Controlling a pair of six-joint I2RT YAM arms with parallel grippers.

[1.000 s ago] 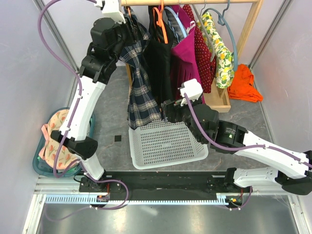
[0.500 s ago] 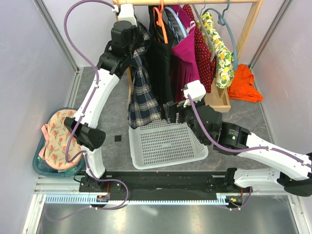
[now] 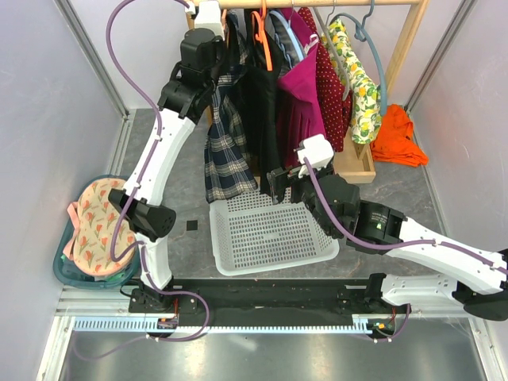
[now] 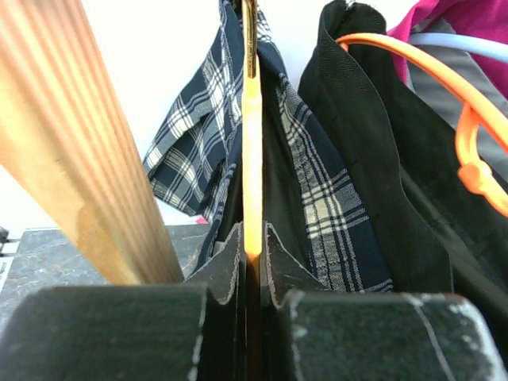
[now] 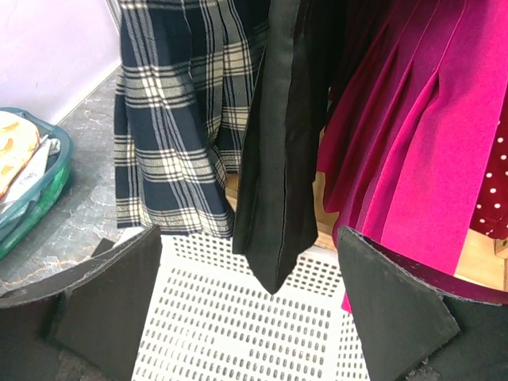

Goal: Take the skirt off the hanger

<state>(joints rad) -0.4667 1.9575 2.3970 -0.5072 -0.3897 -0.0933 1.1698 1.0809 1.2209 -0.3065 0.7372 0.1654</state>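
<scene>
The navy plaid skirt (image 3: 226, 151) hangs at the frame's upper centre-left, its hanger (image 4: 252, 159) pinched in my clenched left gripper (image 4: 252, 258). My right gripper (image 5: 248, 262) gapes empty over the white basket (image 3: 270, 238) on the grey floor (image 3: 182, 159), between pale walls (image 3: 48, 95).

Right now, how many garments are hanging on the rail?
5, left to right: plaid skirt, black garment, magenta skirt, red polka-dot piece, lemon-print piece. More may be hidden between them.
</scene>
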